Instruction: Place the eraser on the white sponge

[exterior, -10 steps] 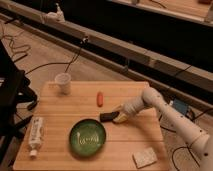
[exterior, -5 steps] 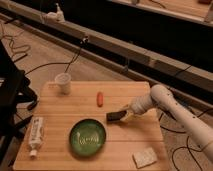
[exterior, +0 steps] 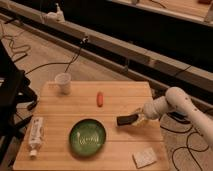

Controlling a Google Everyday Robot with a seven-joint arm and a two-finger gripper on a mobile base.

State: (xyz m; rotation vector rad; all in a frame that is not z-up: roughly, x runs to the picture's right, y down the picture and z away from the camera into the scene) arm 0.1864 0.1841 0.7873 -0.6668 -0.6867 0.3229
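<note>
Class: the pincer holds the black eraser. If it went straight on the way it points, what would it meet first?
Probably the green plate: the pincer, shut on the eraser beside it, points toward its rim. Height is unclear, so it might pass above.

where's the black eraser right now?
Camera view, right of centre over the wooden table: the small flat black eraser sits in the shut pincer, right of the round green plate, behind the speckled white sponge.

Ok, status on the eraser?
Claw shut on eraser, right of green plate. Not yet over white sponge. Nothing between them.
</note>
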